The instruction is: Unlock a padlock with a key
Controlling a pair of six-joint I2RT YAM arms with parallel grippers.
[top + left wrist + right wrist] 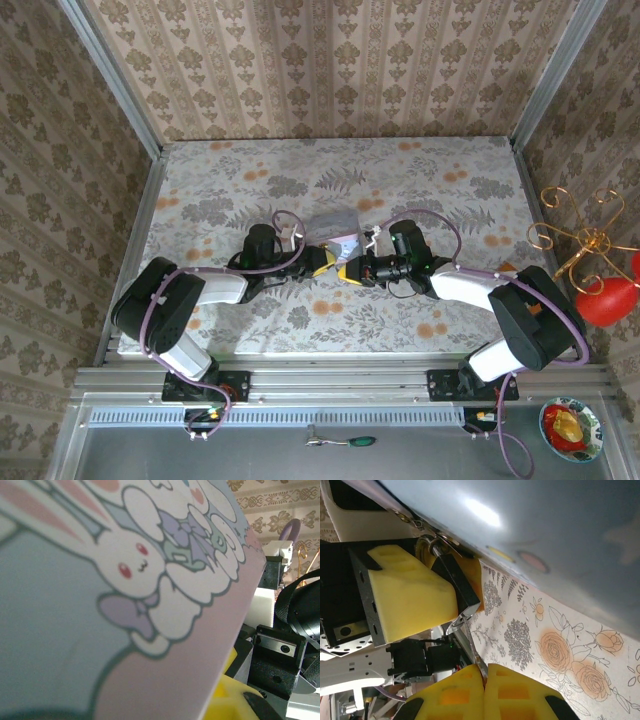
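Note:
The pale-blue cartoon-printed tin stands mid-table, and both grippers meet just in front of it. In the right wrist view the small black padlock hangs at the tin's latch, pinched between the left gripper's yellow fingers. My right gripper is shut on a thin silvery key, whose blade reaches up to the padlock's lower end. From above, the left gripper and right gripper almost touch. The left wrist view is mostly tin print, with one yellow finger at the bottom.
A floral cloth covers the table, walled on three sides. A gold wire ornament with a red piece stands outside on the right. On the near ledge lie a screwdriver and a small bowl.

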